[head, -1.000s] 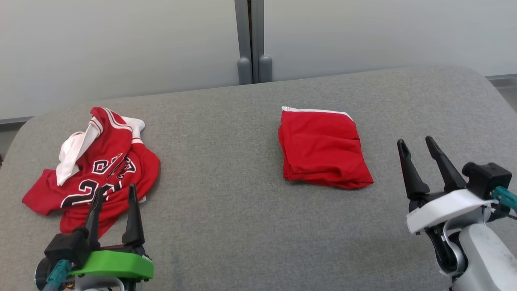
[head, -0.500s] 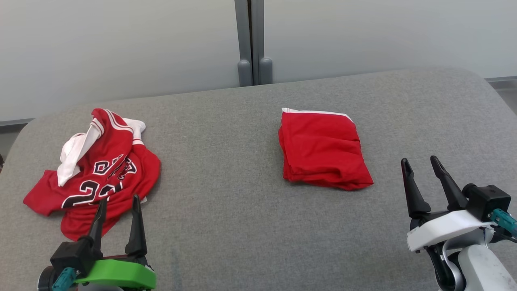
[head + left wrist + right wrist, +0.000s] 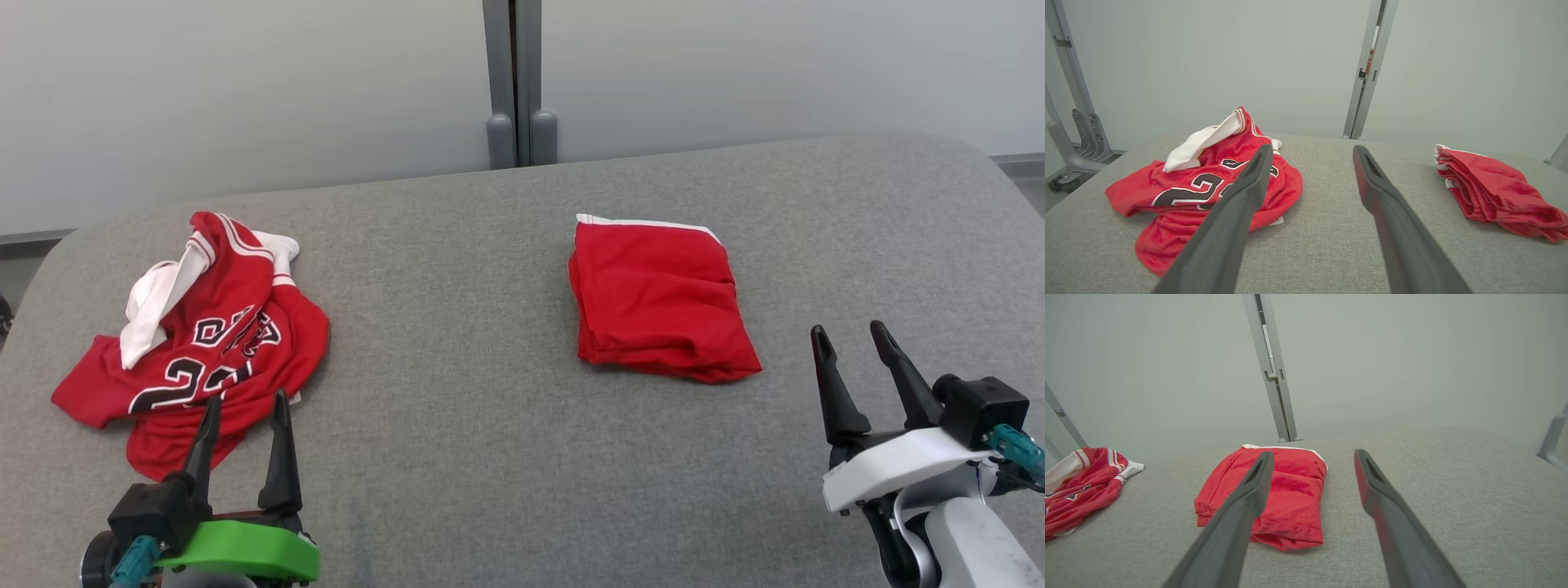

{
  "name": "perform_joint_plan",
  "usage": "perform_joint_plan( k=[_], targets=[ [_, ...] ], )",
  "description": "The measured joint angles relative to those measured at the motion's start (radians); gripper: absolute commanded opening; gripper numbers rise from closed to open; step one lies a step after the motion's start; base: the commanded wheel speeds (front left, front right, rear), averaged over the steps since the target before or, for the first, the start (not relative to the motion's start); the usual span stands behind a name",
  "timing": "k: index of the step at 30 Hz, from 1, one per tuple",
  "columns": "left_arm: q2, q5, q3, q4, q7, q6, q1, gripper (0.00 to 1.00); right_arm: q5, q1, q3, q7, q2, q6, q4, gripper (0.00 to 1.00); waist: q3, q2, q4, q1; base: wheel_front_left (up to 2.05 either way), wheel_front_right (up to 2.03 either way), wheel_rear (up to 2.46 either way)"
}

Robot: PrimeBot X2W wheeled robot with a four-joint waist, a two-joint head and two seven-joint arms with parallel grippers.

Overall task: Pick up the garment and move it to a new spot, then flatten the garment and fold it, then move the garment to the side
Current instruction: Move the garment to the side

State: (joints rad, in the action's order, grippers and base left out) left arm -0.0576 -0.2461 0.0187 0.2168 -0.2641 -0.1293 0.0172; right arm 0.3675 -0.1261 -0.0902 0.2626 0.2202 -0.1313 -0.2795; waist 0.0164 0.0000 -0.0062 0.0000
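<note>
Red jersey [image 3: 196,327] w/ black numbers and white trim lies in a crumpled heap on the left side of the gray counter [image 3: 457,425], not flat, not folded. I think it is the garment to do next, bc it is the messy one. Left end effector [image 3: 247,398] hangs by its near edge, fingers spread wide, holding nothing; I can't tell if a tip brushes the cloth. In the left wrist view the jersey sits a bit left of the gap btw the fingers, so the arm prob needs to go fwd and a little left to pinch it. Folded red cloth [image 3: 657,302] w/ a white edge sits right of the middle, a neat stack, well apart from the jersey; it looks done and put there to be out of the way. Right end effector [image 3: 847,328] hovers near it on the right, also spread wide and empty. Bare gray patch btw the two cloths looks like a good new spot to lay the jersey flat. Soft heap, so one pinch may lift just one layer.
</note>
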Motion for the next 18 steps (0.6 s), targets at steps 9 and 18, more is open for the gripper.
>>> perform_joint_plan(
  k=[9,18],
  targets=[
    [-0.003,0.001,-0.036,-0.017,0.0,0.0,0.031,1.0,0.103,-0.177,-0.043,-0.085,0.033,0.0,-0.181,1.0,-0.04,0.0,0.015,0.0,0.0,0.0,0.0],
    [-0.007,-0.007,-0.083,-0.026,0.0,0.0,0.102,1.0,0.198,-0.479,-0.082,-0.232,0.069,0.0,-0.459,1.0,-0.137,0.0,0.069,0.0,0.0,0.0,0.0]
  ],
)
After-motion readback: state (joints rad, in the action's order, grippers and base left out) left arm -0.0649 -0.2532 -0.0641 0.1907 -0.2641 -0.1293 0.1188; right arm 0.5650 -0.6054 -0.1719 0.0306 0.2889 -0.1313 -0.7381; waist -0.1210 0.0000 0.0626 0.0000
